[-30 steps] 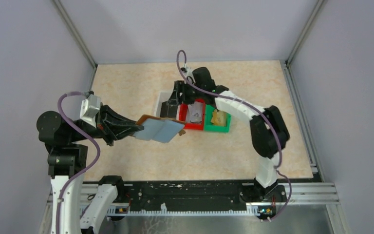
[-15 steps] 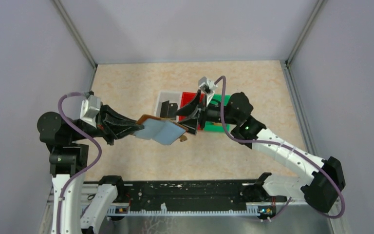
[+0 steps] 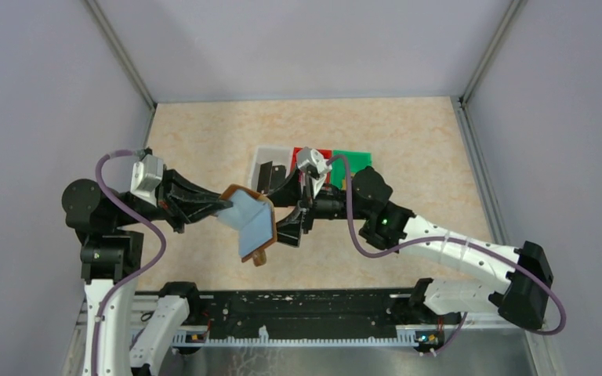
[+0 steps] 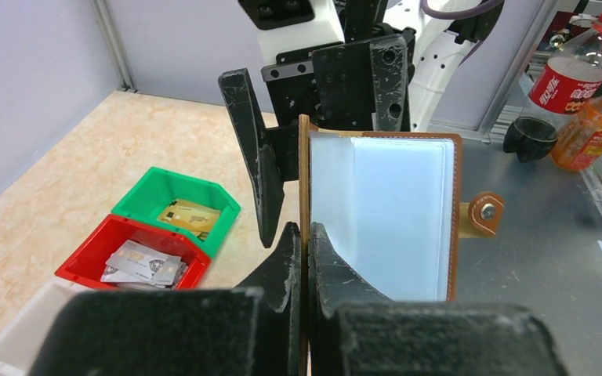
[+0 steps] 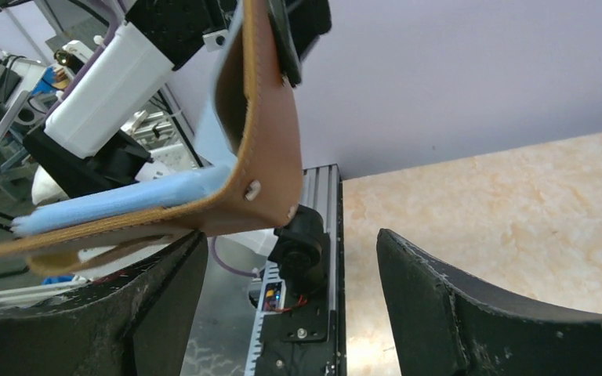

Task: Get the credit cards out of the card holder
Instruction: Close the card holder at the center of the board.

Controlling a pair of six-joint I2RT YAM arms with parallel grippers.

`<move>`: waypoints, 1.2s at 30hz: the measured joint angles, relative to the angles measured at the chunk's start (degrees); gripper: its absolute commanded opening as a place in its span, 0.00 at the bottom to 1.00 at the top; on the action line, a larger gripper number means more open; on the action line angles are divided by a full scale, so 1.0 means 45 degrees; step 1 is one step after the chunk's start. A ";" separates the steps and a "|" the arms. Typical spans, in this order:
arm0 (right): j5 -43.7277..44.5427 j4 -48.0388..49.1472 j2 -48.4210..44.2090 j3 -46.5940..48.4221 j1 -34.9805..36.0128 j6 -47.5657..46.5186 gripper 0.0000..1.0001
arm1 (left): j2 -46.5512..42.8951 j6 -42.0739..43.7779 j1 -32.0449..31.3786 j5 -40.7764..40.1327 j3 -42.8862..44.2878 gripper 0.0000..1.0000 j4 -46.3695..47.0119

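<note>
**Bins are filling; the open holder is being folded shut**

The left pincer [image 4: 306,235] is clamped tight on one brown edge of the holder [image 4: 392,211], keeping it in the air above the near part of the desk [image 3: 204,133], clear of the surface. The holder is spread open, its pale blue sleeves facing the left wrist camera and its snap tab [image 4: 482,213] sticking out to one side.

The right pincer [image 3: 288,213] has its jaws wide apart and grips nothing. It sits just beside the holder, and in its own wrist view the brown cover hangs over its left finger.

Farther out, three bins stand side by side in the middle of the desk:
- The red bin [image 4: 86,258] holds silver cards [image 4: 137,265].
- The green bin [image 4: 145,196] holds a gold card [image 4: 184,215].
- The clear bin [image 3: 260,155] has dark pieces in it that look like black cards [image 3: 266,172].

The task seems well along, since cards of each colour already lie sorted. The sleeve on show looks bare, with no card edge to be seen in it. Whether cards remain in the sleeves behind it cannot be told. The right pincer looks placed to fold the cover shut from outside.
</note>
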 measured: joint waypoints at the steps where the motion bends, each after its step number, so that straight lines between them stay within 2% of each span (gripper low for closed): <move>1: 0.0039 0.0083 0.0053 0.0039 0.0068 -0.0010 0.79 | -0.0015 0.0053 0.0000 0.0005 -0.0039 0.00 -0.0015; 5: 0.0257 0.0539 0.0340 0.0243 0.0287 -0.0044 0.77 | -0.0039 0.0219 0.0000 0.0019 -0.0180 0.00 -0.0068; 9: 0.0617 0.1035 0.0481 0.0243 0.0301 0.0024 0.64 | -0.0083 0.0253 0.0000 0.0063 -0.0403 0.00 -0.0136; 11: 0.0729 0.1307 0.0602 0.0253 0.0301 0.0073 0.52 | -0.0097 0.0248 0.0000 0.0131 -0.0520 0.00 -0.0141; 16: 0.0816 0.1574 0.0996 0.0534 0.0335 0.0345 0.09 | -0.0107 0.0248 0.0005 0.0228 -0.0685 0.00 -0.0223; 18: 0.0835 0.1535 0.1078 0.0588 0.0345 0.0466 0.00 | -0.0107 0.0238 0.0024 0.0243 -0.0719 0.00 -0.0219; 23: 0.1326 0.1001 0.1083 0.0695 0.0359 0.0500 0.00 | -0.0189 0.0321 0.0097 0.0146 -0.0908 0.00 -0.0223; 29: 0.2793 0.0185 0.0976 0.0811 0.0559 0.0593 0.00 | -0.0296 0.0811 0.0170 -0.0136 -0.1161 0.00 -0.0233; 32: 0.3585 -0.0117 0.0962 0.0811 0.0719 0.0869 0.00 | -0.0427 0.1462 0.0175 -0.0296 -0.1336 0.01 -0.0364; 36: 0.4600 -0.0461 0.0996 0.0772 0.0952 0.1656 0.00 | -0.0738 0.3405 0.0170 -0.0748 -0.1545 0.07 -0.1243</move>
